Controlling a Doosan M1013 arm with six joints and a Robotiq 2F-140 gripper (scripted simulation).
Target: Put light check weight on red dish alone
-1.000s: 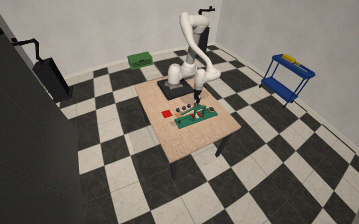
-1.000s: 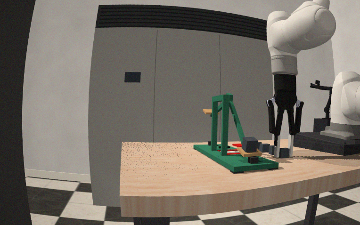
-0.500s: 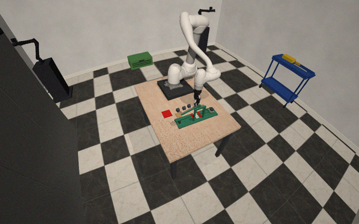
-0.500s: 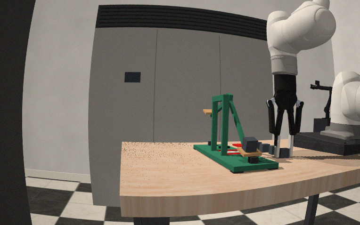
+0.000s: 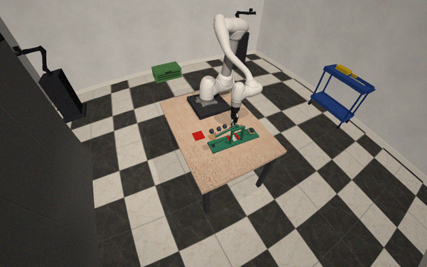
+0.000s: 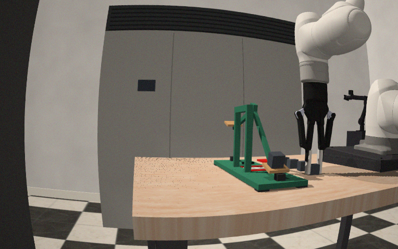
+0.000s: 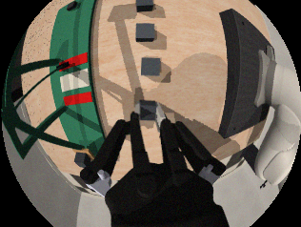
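My gripper (image 5: pixel 233 124) (image 6: pixel 314 168) (image 7: pixel 147 108) points straight down with its fingertips at table height, shut on the end weight (image 6: pixel 315 169) (image 7: pixel 148 110) of a row. Three more dark grey weights (image 7: pixel 150 66) (image 7: pixel 145 32) (image 7: pixel 145 5) stand in that row. The green rocker balance (image 5: pixel 221 147) (image 6: pixel 249 137) (image 7: pixel 57 38) tilts towards the pan (image 6: pixel 285 170) that carries one weight (image 5: pixel 251 130) (image 6: pixel 276 159) (image 7: pixel 81 158). Its other pan (image 5: pixel 212 137) (image 6: pixel 229 123) is raised and bare. The pointer is at a red field (image 7: pixel 79 59). The red dish (image 5: pixel 198 135) (image 6: pixel 261 160) lies flat and bare.
The robot's dark base plate (image 5: pixel 200 112) (image 6: pixel 352 161) (image 7: pixel 234 72) stands on the wooden table (image 5: pixel 173 110) behind the row. The balance's upright frame and raised beam stand close beside the gripper. A blue cart (image 5: pixel 332 106) and a green cabinet (image 5: pixel 167 72) stand away from the table.
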